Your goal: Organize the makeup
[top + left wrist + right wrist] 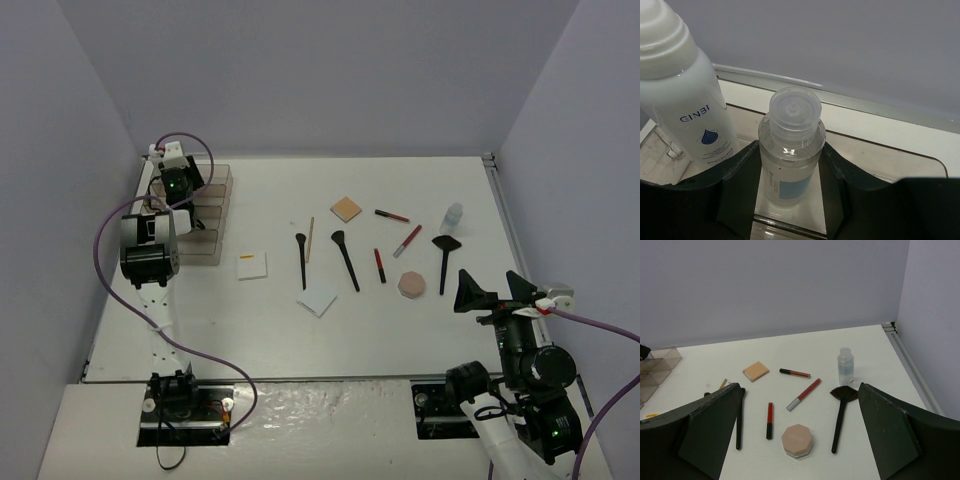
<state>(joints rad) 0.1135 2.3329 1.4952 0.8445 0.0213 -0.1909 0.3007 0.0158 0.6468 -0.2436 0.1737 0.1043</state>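
Note:
My left gripper [183, 192] is over the smoky organizer tray [212, 222], shut on a small clear bottle [790, 150] that stands upright in the tray beside a white GINBI bottle [685, 100]. My right gripper [492, 292] is open and empty above the table's front right. Ahead of it in the right wrist view lie a pink compact [797, 440], a fan brush [840, 415], a second clear bottle [845, 366], three red lip tubes [804, 394] and a tan compact [755, 371]. Two black brushes [345, 258], a wooden stick [310, 238] and two white pads [317, 300] lie mid-table.
The organizer tray stands at the far left of the table against the left wall. A metal rail [505, 215] runs along the table's right edge. Purple walls close in the back and both sides.

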